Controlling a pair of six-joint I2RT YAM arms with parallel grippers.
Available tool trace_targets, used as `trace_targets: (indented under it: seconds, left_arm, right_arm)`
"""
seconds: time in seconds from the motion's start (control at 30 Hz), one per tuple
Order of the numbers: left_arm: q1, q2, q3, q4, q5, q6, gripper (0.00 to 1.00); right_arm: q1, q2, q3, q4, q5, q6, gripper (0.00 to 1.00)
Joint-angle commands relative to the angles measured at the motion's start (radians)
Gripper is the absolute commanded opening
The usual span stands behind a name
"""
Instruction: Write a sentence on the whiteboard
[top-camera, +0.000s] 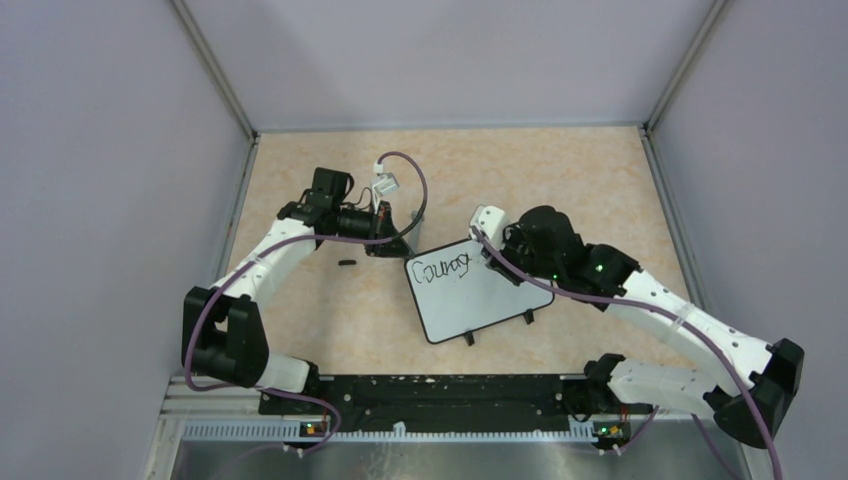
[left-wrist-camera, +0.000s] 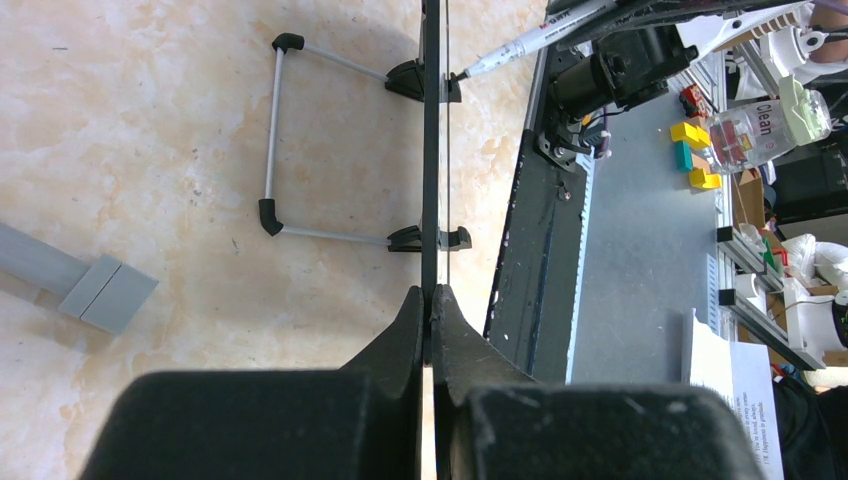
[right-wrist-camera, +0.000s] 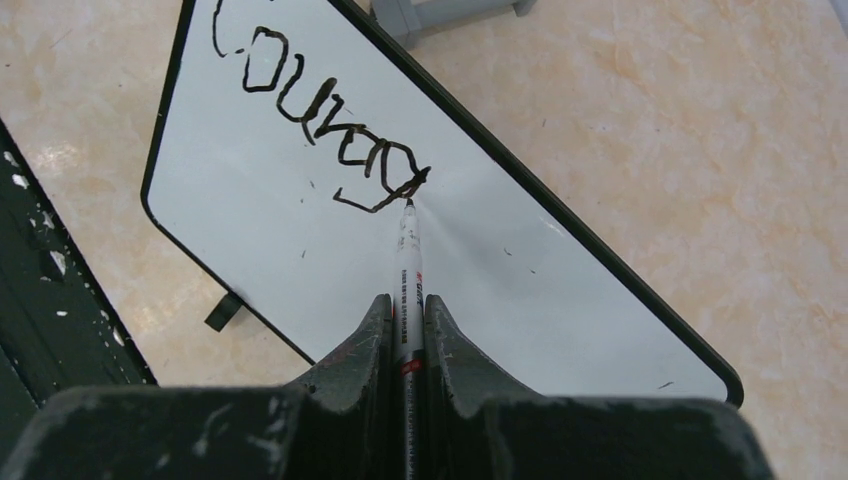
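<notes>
Clamping the seemingly light, stiff whiteboard (top-camera: 478, 290) by its rim, your left gripper (left-wrist-camera: 431, 296) braces it; your right gripper (right-wrist-camera: 405, 308) pinches the marker (right-wrist-camera: 408, 245).

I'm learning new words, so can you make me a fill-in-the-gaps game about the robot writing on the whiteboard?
1. The right gripper holds the marker with its ___ on the whiteboard.
2. The left gripper has its jaws shut on the whiteboard's ___.
3. The writing is ___ in colour.

Missing words: tip; edge; black.
</notes>
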Motion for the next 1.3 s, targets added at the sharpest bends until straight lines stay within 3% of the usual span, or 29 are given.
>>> trace_targets:
  seconds: [0.0, 1.27]
  left_arm:
    - [-0.01, -0.017, -0.016, -0.031, 0.011, 0.012, 0.0]
    - [-0.009, -0.009, -0.017, -0.03, 0.012, 0.014, 0.0]
  right_arm:
    - [-0.016, 0.003, 0.029, 0.014, 0.04, 0.006, 0.0]
    - [-0.07, 0.022, 0.071, 0.019, 0.038, -0.016, 0.0]
